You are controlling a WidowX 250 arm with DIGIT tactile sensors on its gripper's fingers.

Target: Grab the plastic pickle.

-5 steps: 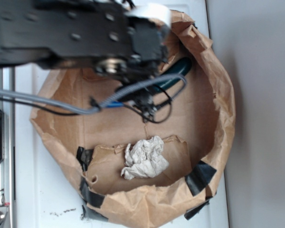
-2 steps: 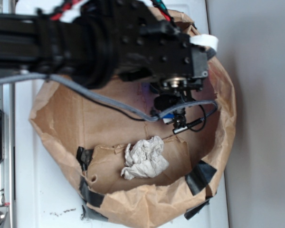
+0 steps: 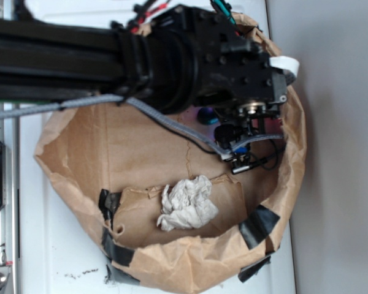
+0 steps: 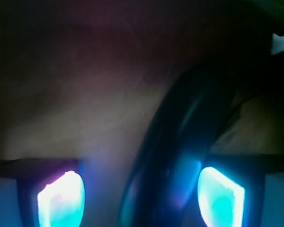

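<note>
The plastic pickle fills the wrist view as a glossy, very dark curved bar running up from between my gripper's two glowing pads. It lies close against the right pad, while a wide gap separates it from the left pad. The gripper is open. In the exterior view my black arm and wrist hang over the upper right of the brown paper bag and hide the fingers. Only a small dark rounded bit of the pickle shows below the wrist.
A crumpled whitish paper wad lies on a cardboard flap in the lower part of the bag. Black tape patches sit on the bag's rim at lower right, with more tape at lower left. A grey cable trails from the wrist.
The arm has swung right and down over the bag's upper right, covering the pickle that lay already partly hidden a second ago. The paper wad has not moved.
</note>
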